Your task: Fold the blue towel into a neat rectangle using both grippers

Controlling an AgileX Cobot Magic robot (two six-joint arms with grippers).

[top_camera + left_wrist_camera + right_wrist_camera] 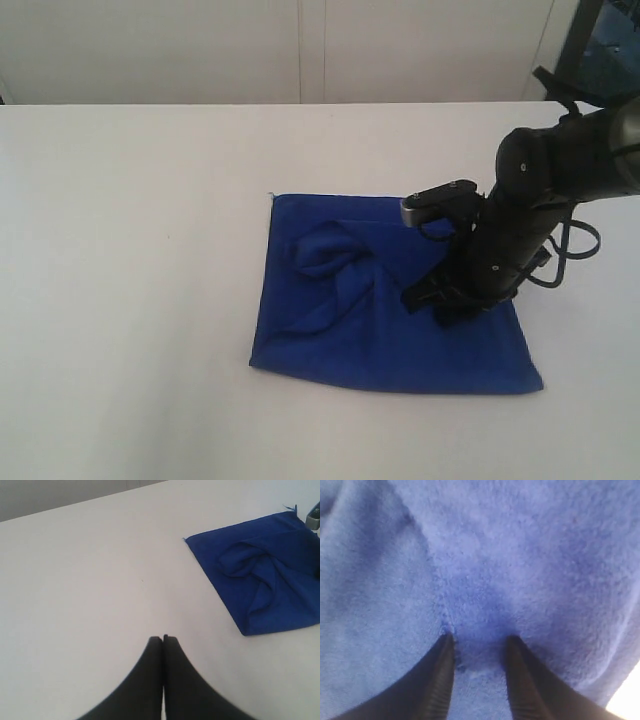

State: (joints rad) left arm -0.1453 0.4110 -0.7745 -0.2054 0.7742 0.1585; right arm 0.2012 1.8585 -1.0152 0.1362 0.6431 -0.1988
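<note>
Closest in the left wrist view, at bottom centre: left gripper [163,639], black fingers pressed flat together, nothing between them, poised over bare white table [90,580]. Beyond it, in the upper right of that frame, the blue towel [265,575], well apart from those fingers.

In the exterior view, bare table along the bottom edge, then the towel's near hem running from lower centre to lower right. Spread mostly flat right of centre, roughly four-sided, wider at the near side. On its right half, right gripper [440,305] pointing down into the cloth from a black arm [540,170] entering at the upper right. Up close in the right wrist view: two ribbed fingers [440,680] spread apart, tips sunk into the fuzzy pile, a strip of fabric between them, not clamped on it. Further back, left of that gripper, a rumpled fold [330,255] raised in the towel's upper left part. Then the far hem, a loose thread [270,195] at its left corner. Past that, more white table and a pale wall [300,50] across the top.
</note>
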